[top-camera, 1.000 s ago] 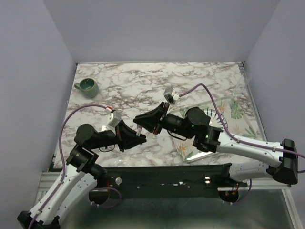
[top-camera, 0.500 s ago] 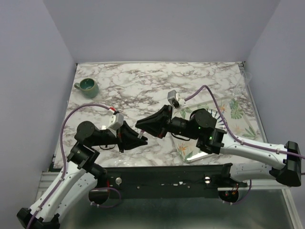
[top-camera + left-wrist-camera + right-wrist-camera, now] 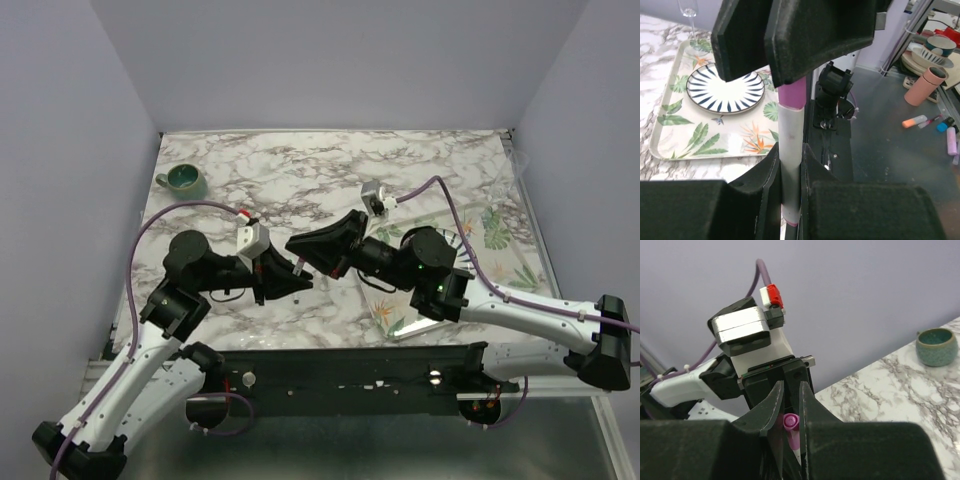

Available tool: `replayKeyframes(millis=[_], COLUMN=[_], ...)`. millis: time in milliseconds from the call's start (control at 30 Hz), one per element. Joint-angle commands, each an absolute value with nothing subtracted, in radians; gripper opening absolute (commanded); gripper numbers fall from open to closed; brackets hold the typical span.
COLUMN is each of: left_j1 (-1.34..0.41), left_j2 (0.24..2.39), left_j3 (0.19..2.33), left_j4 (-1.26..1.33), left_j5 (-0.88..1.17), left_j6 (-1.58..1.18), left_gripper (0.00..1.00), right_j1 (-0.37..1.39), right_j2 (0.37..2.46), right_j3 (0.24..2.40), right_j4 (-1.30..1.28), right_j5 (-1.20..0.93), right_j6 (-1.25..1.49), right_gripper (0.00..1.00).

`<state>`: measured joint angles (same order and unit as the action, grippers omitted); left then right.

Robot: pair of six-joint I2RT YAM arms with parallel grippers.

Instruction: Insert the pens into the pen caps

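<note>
Apart from a few other pens lying off the table, one pen (image 3: 790, 125) and one pink cap (image 3: 791, 92) are in view. Both are held in the air above the middle of the marble table (image 3: 300, 170), where the two arms meet tip to tip.

The left gripper (image 3: 790, 165) has its jaws drawn in to a narrow gap and pinches the white barrel of the pen near its lower end, where a thin pink band shows. The pen stands upright in the left wrist view and runs straight out of the fingers (image 3: 767, 170) to the cap.

The right gripper (image 3: 790, 392) faces it, jaws likewise nearly closed, clamped on the pink cap, which sits between its two fingers (image 3: 772, 407). The cap's lower edge meets the top of the barrel in one line; how far the pen tip sits inside cannot be told.

On the table stand one teal mug (image 3: 187, 180) in the far left corner and one leaf-patterned tray (image 3: 670, 140) on the right side. The tray carries one striped plate (image 3: 725, 90) and one stemmed glass (image 3: 689, 10) at its far edge. The mug and tray are well apart from the grippers.
</note>
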<state>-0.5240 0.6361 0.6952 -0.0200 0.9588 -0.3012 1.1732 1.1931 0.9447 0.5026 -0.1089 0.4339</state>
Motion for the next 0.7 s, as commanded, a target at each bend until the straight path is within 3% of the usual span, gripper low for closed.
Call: replayKeyframes(millis=[0,300,667], left_j1=[-0.503,-0.503,-0.497], left_j2=[0.703,0.775,0.776], left_j3=[0.85,0.922,0.902], left_j4=[0.147,0.138,0.195], left_j5=[0.669,0.64,0.747], left_j6=[-0.253,-0.284,-0.333], left_gripper=[0.0,0.0,0.0], right_j1=[1.285,1.397,1.407], right_j2=[1.273,1.226,1.186], right_j3=[0.804,0.77,0.713], right_j4=[-0.035,-0.063,0.147], right_j5=[-0.161,0.097,-0.063], right_j6=[0.475,0.456,0.47], right_gripper=[0.01,0.01,0.01])
